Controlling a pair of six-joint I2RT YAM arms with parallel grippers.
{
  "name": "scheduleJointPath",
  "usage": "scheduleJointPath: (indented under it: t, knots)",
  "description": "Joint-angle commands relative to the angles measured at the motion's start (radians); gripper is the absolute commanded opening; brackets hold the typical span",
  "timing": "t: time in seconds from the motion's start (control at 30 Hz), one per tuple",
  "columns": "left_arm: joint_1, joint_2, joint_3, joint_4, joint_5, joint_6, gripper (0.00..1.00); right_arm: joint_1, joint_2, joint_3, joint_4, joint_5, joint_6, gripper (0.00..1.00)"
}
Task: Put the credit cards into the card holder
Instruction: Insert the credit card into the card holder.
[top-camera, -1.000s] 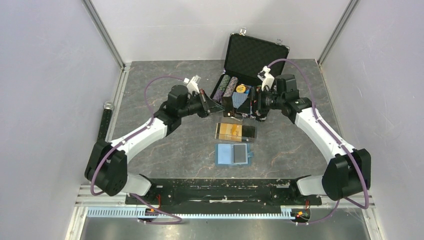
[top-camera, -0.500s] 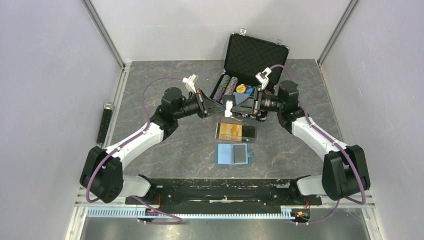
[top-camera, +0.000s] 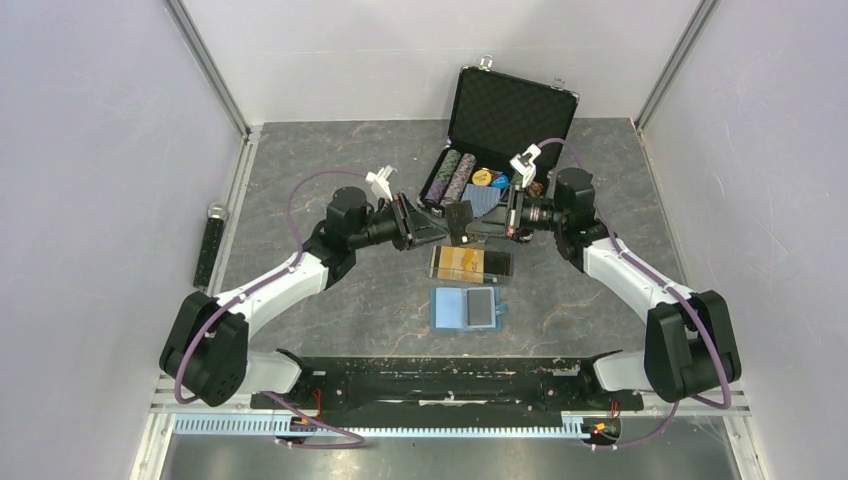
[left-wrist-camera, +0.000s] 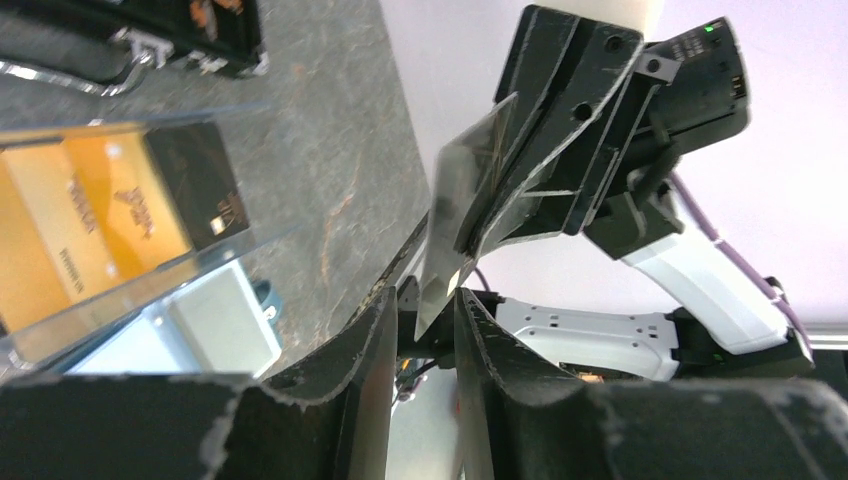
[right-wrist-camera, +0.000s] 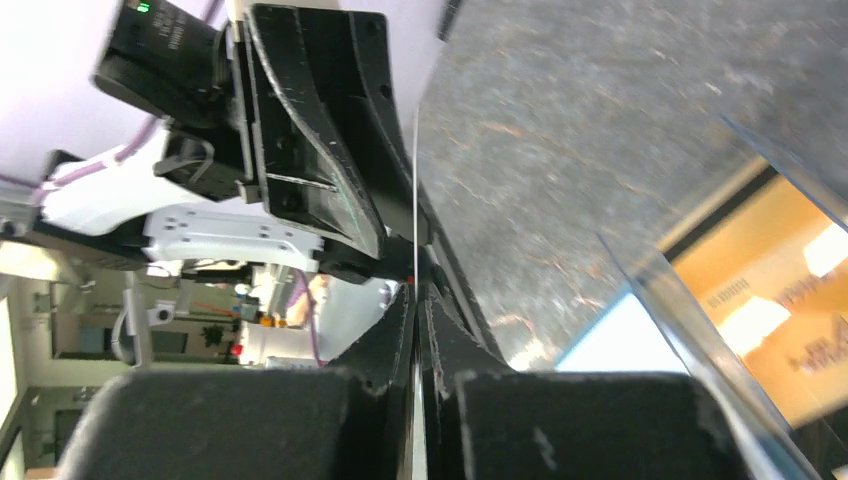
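A thin greyish credit card (left-wrist-camera: 465, 215) hangs in the air between the two arms, edge-on (right-wrist-camera: 415, 200) in the right wrist view. My right gripper (right-wrist-camera: 419, 290) is shut on it. My left gripper (left-wrist-camera: 425, 300) is open, its fingers apart on either side of the card's lower corner. In the top view both grippers, left (top-camera: 440, 232) and right (top-camera: 480, 225), meet above the table. An orange card (top-camera: 460, 263) and a black card (top-camera: 495, 265) lie side by side in a clear sleeve. The teal card holder (top-camera: 467, 308) lies open in front of them.
A big black case (top-camera: 515, 105) stands open at the back, with poker chips (top-camera: 452, 172) and a blue deck inside. A dark bar (top-camera: 208, 245) lies along the left wall. A black rail (top-camera: 440, 375) runs between the arm bases.
The two grippers have come together over the table. The right gripper has shut on the card, and the left gripper has just opened around it.
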Motion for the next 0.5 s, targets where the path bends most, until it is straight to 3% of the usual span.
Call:
scheduleJointPath:
  t: [0.0, 0.17, 0.47]
  knots:
    - [-0.007, -0.033, -0.067, -0.058, -0.016, -0.013, 0.34, -0.003, -0.051, 0.003, -0.324, 0.108, -0.256, 0.0]
    - [-0.039, -0.044, -0.115, -0.158, -0.053, 0.029, 0.34, -0.003, -0.104, -0.095, -0.43, 0.186, -0.317, 0.0]
    - [-0.106, 0.012, -0.121, -0.416, -0.126, 0.135, 0.29, 0.028, -0.193, -0.312, -0.424, 0.24, -0.31, 0.0]
